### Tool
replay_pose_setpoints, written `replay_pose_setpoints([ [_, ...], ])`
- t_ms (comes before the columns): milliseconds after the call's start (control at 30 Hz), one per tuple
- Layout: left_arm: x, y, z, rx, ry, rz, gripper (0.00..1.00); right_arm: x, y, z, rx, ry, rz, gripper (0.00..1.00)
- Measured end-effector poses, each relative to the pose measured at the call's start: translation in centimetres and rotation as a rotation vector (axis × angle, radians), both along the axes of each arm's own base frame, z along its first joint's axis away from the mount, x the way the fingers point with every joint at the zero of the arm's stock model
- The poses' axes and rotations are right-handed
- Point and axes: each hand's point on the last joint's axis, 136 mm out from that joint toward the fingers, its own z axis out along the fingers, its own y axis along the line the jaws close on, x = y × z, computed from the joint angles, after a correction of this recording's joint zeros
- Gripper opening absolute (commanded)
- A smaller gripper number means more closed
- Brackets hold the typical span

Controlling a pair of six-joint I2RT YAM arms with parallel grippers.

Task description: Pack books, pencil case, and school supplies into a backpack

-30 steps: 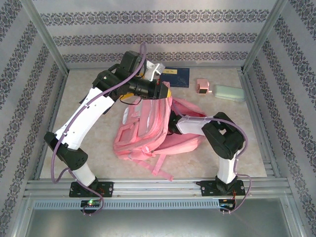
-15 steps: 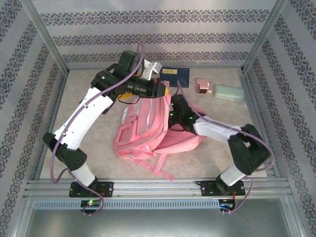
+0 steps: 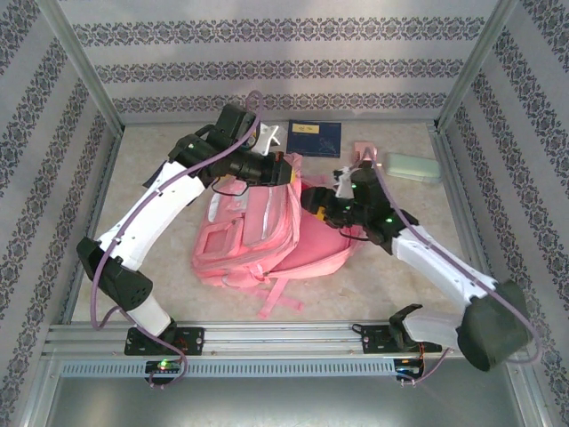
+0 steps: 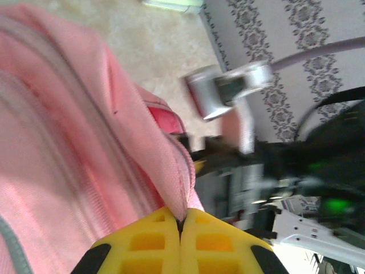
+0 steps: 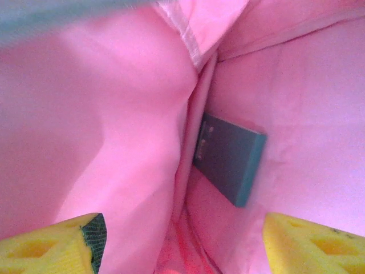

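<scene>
Right wrist view: the right fingers [image 5: 182, 251] stand wide apart and hold nothing, their yellow tips at the two lower corners with pink lining between them. Straight ahead and a little to the right, deeper inside the backpack [image 5: 102, 114], a teal book [image 5: 231, 157] leans against a fold of the lining. It is tilted, with its long axis running roughly away from the fingers.

In the left wrist view the left fingers [image 4: 179, 220] are pressed together on the rim of the backpack [image 4: 85, 142], pinching the fabric at the mouth and lifting it.

From the top external view, the left fingers [image 3: 292, 169] hold the far edge of the backpack [image 3: 249, 236] and the right fingers [image 3: 309, 201] sit at its mouth. Beyond the bag, near the back wall, a navy book [image 3: 314, 139] lies flat on the tabletop [image 3: 498, 231], its long axis left to right. To its right are a pink block [image 3: 366, 151] and the pencil case [image 3: 413, 166], which also lies left to right. All three lie beyond the right fingers. With the left arm busy holding the bag open, the right arm looks the better placed to fetch them.
</scene>
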Motion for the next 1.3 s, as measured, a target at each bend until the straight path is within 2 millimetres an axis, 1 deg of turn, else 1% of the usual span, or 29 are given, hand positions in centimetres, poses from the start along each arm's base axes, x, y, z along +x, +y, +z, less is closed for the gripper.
replay_pose_setpoints([
  [100, -0.1, 0.1, -1.9, 0.010, 0.036, 0.013, 0.00, 0.6, -3.3, 1.6, -0.021, -0.051, -0.095, 0.71],
  [133, 0.0, 0.0, -2.3, 0.009, 0.045, 0.018, 0.00, 0.9, -4.4, 1.8, -0.037, -0.058, -0.134, 0.71],
  [200, 0.0, 0.0, -2.9, 0.011, 0.057, 0.023, 0.00, 1.7, -6.0, 1.9, -0.068, -0.052, -0.196, 0.71],
  [233, 0.1, 0.0, -3.0, 0.010, 0.058, 0.026, 0.00, 2.6, -7.1, 1.5, -0.101, -0.037, -0.237, 0.71],
  [300, 0.3, -0.1, -2.8, 0.005, 0.050, 0.030, 0.00, 4.1, -8.4, 0.9, -0.162, -0.013, -0.292, 0.71],
  [433, 0.6, 0.0, -2.8, -0.001, 0.027, 0.049, 0.00, 7.8, -11.6, -0.8, -0.339, 0.035, -0.394, 0.73],
  [600, 0.0, 0.5, -4.0, -0.023, 0.026, 0.075, 0.00, 12.3, -16.2, -2.4, -0.543, 0.095, -0.493, 0.74],
  [667, -0.3, 0.8, -4.6, -0.027, 0.033, 0.087, 0.00, 13.8, -17.5, -3.1, -0.612, 0.114, -0.509, 0.76],
  [700, -0.5, 0.9, -4.8, -0.028, 0.036, 0.091, 0.00, 14.6, -17.9, -3.3, -0.636, 0.118, -0.511, 0.77],
  [800, -0.8, 1.2, -5.1, -0.033, 0.031, 0.096, 0.00, 16.6, -18.6, -4.1, -0.695, 0.147, -0.495, 0.86],
  [833, -0.9, 1.3, -5.1, -0.032, 0.031, 0.097, 0.00, 17.6, -18.7, -4.3, -0.708, 0.151, -0.486, 0.91],
  [867, -1.0, 1.4, -5.2, -0.031, 0.030, 0.098, 0.00, 18.7, -18.7, -4.6, -0.724, 0.156, -0.475, 0.98],
  [1000, -1.2, 1.5, -5.0, -0.033, 0.023, 0.099, 0.00, 22.4, -19.0, -5.9, -0.784, 0.182, -0.430, 0.98],
  [1033, -1.2, 1.5, -5.0, -0.032, 0.022, 0.100, 0.00, 23.6, -19.0, -6.4, -0.795, 0.181, -0.415, 0.98],
  [1067, -1.1, 1.5, -4.9, -0.032, 0.019, 0.099, 0.00, 24.3, -19.0, -6.8, -0.814, 0.196, -0.393, 0.98],
  [1100, -1.2, 1.5, -5.0, -0.031, 0.019, 0.098, 0.00, 25.6, -18.8, -7.2, -0.828, 0.193, -0.376, 0.98],
  [1133, -1.2, 1.5, -5.0, -0.031, 0.019, 0.098, 0.00, 26.3, -18.9, -7.5, -0.844, 0.206, -0.361, 0.98],
  [1167, -1.2, 1.5, -5.0, -0.030, 0.017, 0.097, 0.00, 27.5, -18.8, -7.8, -0.855, 0.199, -0.349, 0.98],
  [1200, -1.2, 1.5, -5.0, -0.030, 0.017, 0.096, 0.00, 28.3, -19.0, -8.2, -0.860, 0.196, -0.348, 0.98],
  [1233, -1.2, 1.5, -5.0, -0.030, 0.016, 0.095, 0.00, 28.7, -19.1, -9.0, -0.872, 0.208, -0.332, 0.98],
  [1300, -1.2, 1.5, -5.0, -0.029, 0.014, 0.094, 0.00, 28.6, -19.3, -10.3, -0.890, 0.243, -0.313, 0.98],
])
